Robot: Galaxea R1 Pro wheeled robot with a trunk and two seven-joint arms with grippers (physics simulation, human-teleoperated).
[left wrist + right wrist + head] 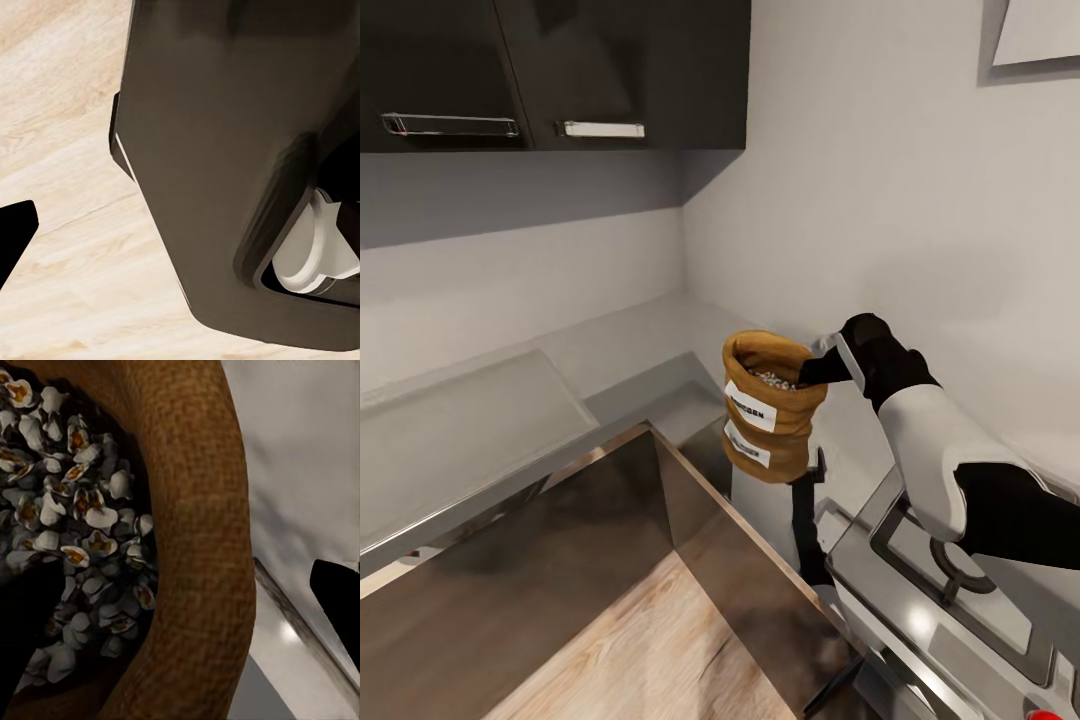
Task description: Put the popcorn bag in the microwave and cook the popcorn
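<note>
The tan popcorn bag point(772, 405) stands in the countertop's corner, its white label facing me and its base meeting its mirror image on the glossy grey countertop point(470, 440). Pale puffed popcorn point(772, 379) fills it; in the right wrist view the popcorn point(75, 510) looks white with orange centres. My right gripper point(816, 368) is open around the bag's rolled rim point(202, 510), one finger point(26, 645) inside the bag and the other outside. A dark fingertip of my left gripper point(15, 232) hangs low over the wood floor. The microwave is out of view.
A steel gas hob point(960, 560) lies under my right forearm, with a red knob point(1042, 713) at its front. Dark wall cabinets point(560, 70) hang above the corner, white walls close behind the bag. Dark cabinet fronts point(510, 570) drop to the wood floor point(640, 650). My dark base point(225, 150) is beside the left gripper.
</note>
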